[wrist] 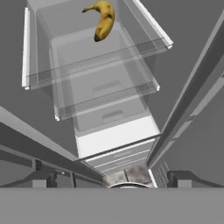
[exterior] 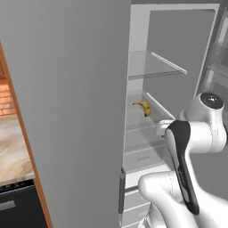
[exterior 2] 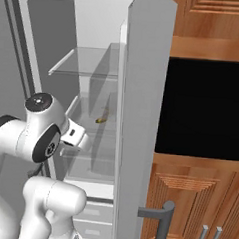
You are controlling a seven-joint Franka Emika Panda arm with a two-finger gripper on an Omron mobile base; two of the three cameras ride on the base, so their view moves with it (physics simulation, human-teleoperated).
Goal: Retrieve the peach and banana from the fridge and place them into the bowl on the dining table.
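The fridge point(exterior: 147, 58) stands open in front of me, with glass shelves and white drawers point(wrist: 116, 140) inside. The yellow curved banana point(wrist: 103, 19) lies on a middle glass shelf, also seen as the banana point(exterior: 142, 107) and the banana point(exterior 2: 101, 119) in the base views. My gripper point(wrist: 113, 179) is open and empty, its two dark fingertips point(wrist: 43, 179) wide apart. It hangs in the doorway in front of the drawers, short of the banana and higher than its shelf. The peach is hidden. The bowl and the dining table are out of view.
The fridge's left door point(exterior: 75, 111) swings wide at my left and its right door point(exterior 2: 141, 118), with a grey bar handle point(exterior 2: 158, 214), stands close on my right. A black oven point(exterior 2: 207, 107) sits in wooden cabinets beyond. A beige marbled worktop point(exterior: 11, 147) shows at far left.
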